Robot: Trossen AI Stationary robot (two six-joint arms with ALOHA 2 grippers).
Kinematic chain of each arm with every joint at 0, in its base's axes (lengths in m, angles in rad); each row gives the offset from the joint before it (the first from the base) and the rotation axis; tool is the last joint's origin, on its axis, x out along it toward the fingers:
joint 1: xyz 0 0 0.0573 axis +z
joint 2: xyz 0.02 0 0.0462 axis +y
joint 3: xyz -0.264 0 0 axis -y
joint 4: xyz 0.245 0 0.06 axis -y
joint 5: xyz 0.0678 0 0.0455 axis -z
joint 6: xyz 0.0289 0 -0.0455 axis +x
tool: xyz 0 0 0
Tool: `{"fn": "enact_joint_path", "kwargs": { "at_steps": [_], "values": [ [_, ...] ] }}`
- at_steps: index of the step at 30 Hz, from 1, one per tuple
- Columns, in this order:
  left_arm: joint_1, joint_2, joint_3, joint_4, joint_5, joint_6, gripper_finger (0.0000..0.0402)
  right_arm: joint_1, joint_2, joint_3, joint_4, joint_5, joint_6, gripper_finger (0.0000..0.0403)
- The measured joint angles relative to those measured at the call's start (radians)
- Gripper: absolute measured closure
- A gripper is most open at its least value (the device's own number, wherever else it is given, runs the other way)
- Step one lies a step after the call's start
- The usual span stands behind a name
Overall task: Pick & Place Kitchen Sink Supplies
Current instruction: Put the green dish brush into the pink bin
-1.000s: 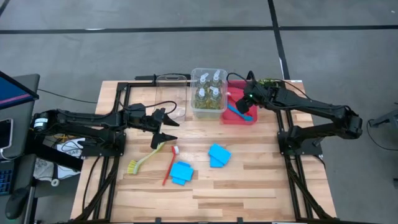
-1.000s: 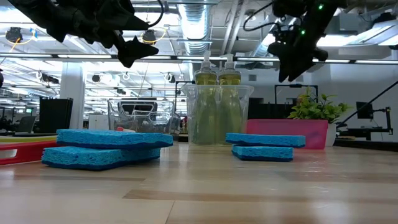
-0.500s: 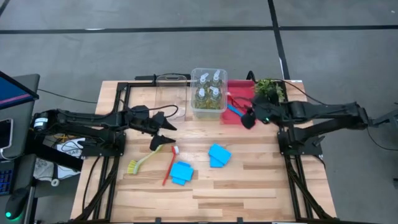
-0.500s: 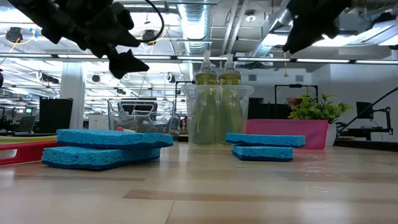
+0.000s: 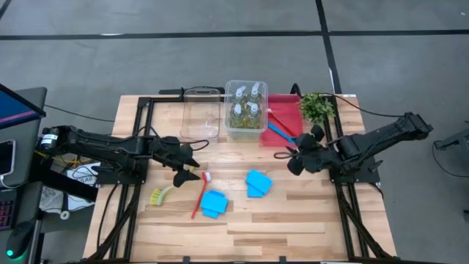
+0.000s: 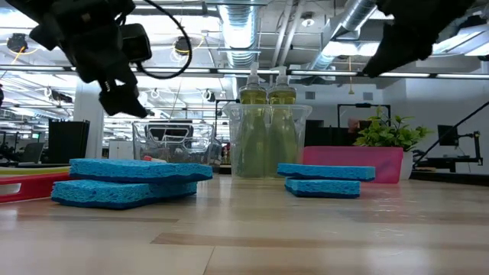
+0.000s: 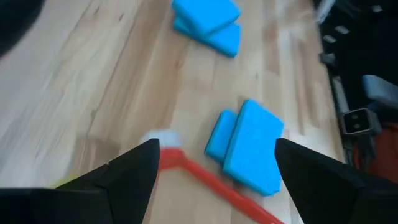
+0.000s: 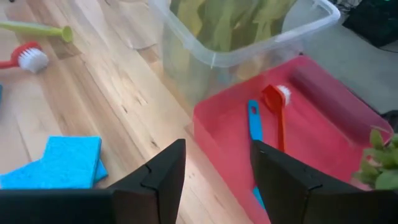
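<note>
left end effector [image 5: 189, 170] over red brush [image 5: 199, 195]

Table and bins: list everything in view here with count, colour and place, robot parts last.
bottles: four, clear with yellow-green liquid, in the clear bin
empty clear bin: one, beside it
red bin: one, holding a blue brush and a red brush
plant: one, green, beside the red bin
sponges: blue, two stacks mid-table
table brushes: one red, one yellow-green
left gripper: open, above the table brushes
right gripper: open, near the red bin
</note>
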Motion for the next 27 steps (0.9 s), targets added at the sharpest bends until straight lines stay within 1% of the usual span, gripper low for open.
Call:
{"fn": "enact_joint_path", "kwargs": {
  "at_steps": [2,5,9,11,14,16,19,23,27],
  "values": [
    [-0.017,0.000,0.000,-0.010,-0.019,-0.042,0.0082,0.023,0.000,-0.027,0.007,0.025,0.031,0.0230],
    [-0.038,0.000,0.000,-0.011,-0.021,-0.090,0.0082,0.053,0.000,-0.071,0.035,0.049,0.063,0.0233],
    [-0.056,0.000,0.000,-0.030,-0.032,-0.118,0.0082,0.085,0.000,-0.119,0.062,0.056,0.112,0.0234],
    [-0.060,0.000,0.000,-0.063,-0.080,-0.122,0.0082,0.096,0.000,-0.146,0.090,0.056,0.120,0.0233],
    [-0.061,0.000,0.000,-0.104,-0.202,-0.122,0.0082,0.115,0.000,-0.167,0.120,0.056,0.121,0.0231],
    [-0.060,0.000,0.000,-0.101,-0.267,-0.122,0.0082,0.126,0.000,-0.168,0.126,0.056,0.121,0.0230],
    [-0.061,0.000,0.000,-0.096,-0.332,-0.116,0.0082,0.137,0.000,-0.168,0.134,0.055,0.120,0.0230],
    [-0.060,0.000,0.000,-0.094,-0.374,-0.092,0.0082,0.153,0.000,-0.168,0.146,0.052,0.120,0.0233],
    [-0.060,0.000,0.000,-0.137,-0.385,-0.129,0.0082,0.166,0.000,-0.168,0.153,0.051,0.120,0.0234]
  ]
}}
